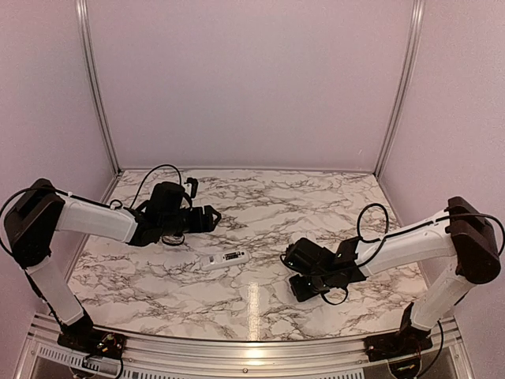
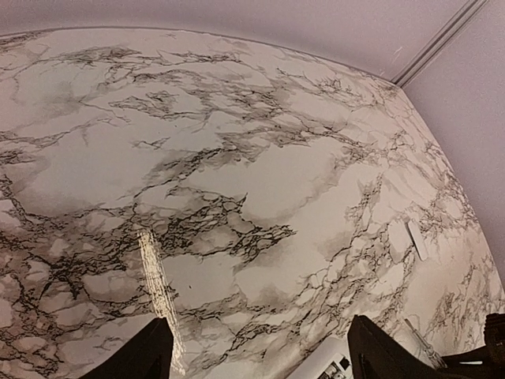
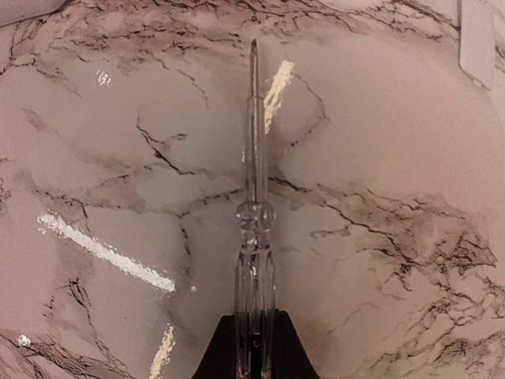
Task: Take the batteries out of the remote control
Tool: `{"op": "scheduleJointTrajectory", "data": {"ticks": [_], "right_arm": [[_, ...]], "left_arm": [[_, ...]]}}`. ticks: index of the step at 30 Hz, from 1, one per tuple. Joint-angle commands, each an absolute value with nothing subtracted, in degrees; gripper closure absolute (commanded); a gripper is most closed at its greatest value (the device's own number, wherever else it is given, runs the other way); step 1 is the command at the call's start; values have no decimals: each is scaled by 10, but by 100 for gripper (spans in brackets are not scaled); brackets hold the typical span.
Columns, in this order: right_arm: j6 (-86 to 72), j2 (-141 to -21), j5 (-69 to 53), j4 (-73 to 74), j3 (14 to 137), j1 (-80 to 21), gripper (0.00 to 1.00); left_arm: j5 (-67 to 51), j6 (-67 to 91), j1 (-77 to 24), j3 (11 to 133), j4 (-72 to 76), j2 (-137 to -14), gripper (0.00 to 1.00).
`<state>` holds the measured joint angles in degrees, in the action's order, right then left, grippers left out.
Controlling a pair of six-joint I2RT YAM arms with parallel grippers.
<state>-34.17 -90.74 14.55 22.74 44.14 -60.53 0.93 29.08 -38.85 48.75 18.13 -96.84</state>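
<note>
The white remote control (image 1: 226, 258) lies on the marble table between my two arms. One end of it shows at the bottom of the left wrist view (image 2: 327, 365), with small dark markings on it. No batteries show as separate pieces. My left gripper (image 1: 211, 215) hovers behind and left of the remote, with its jaws wide open and empty (image 2: 256, 359). My right gripper (image 1: 289, 257) is right of the remote. It is shut on the clear handle of a thin screwdriver (image 3: 254, 237), whose metal tip points forward just above the table.
A small white flat cover piece (image 2: 417, 239) lies on the table beyond the remote and also shows at the top right of the right wrist view (image 3: 476, 39). Pale walls with metal corner rails (image 1: 97, 87) enclose the table at the back and sides.
</note>
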Motion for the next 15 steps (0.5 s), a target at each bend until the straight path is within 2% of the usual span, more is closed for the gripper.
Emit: {"op": "scheduleJointTrajectory", "data": {"ticks": [1,4,11,15], "right_arm": [[-347,-913,161,252,434,-610,94],[-331,-899,176,230,431,-610,100],[-274,-882,228,172,438,-610,100],[-236,-869,251,128,441,-608,100]], "left_arm": [[7,278,-389,503,185,-979,20],[8,270,-389,503,189,-977,19],[2,250,-389,500,196,-967,18],[-50,247,-388,502,220,-970,18]]}}
